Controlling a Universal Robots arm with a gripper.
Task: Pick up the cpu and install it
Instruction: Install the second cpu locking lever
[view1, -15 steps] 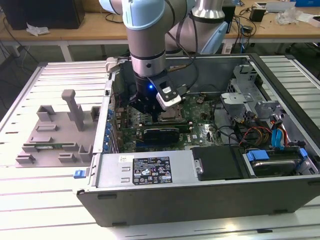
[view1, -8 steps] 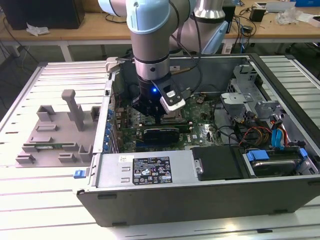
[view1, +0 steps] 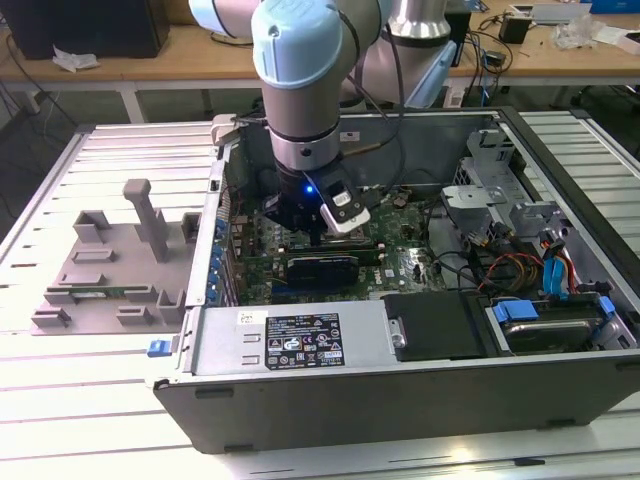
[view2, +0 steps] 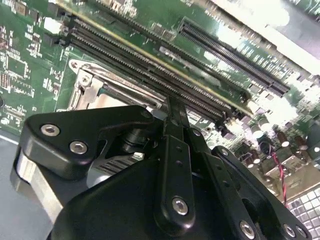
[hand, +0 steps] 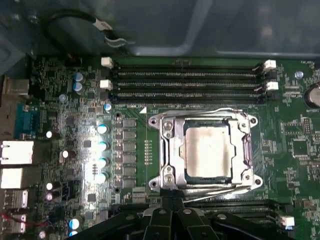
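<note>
the cpu (hand: 207, 151) lies flat in its socket (hand: 169, 150) on the green motherboard (hand: 60, 130), its dull silver top showing through the opening of the metal frame in the first wrist view. it looks seated level, framed on all four sides, with the thin wire lever (hand: 220, 192) running along the frame's edge nearest the gripper. from how it lies, the placing part of the job looks done or nearly so; i cannot tell whether the frame is latched down.

as a thing to handle, the chip is probably light, stiff and thin, with a smooth metal lid that would slip under a pinch from above. its underside contacts are likely delicate, so the safe hold is by two opposite edges, kept level, never pressed at a corner.

beside the socket run long black memory slots (hand: 185, 75) with white clips at their ends, and a row of small blue-topped capacitors (hand: 101, 145) stands on the other side.

the gripper (hand: 172, 212) hangs just off the socket's edge, its black linkages showing in both wrist views. it holds nothing that i can see, and its fingers are together.

in the exterior view the arm (view1: 300, 90) reaches down into the open computer case (view1: 420, 400), and a grey tray (view1: 110, 270) sits on the table at the exterior view's left.
</note>
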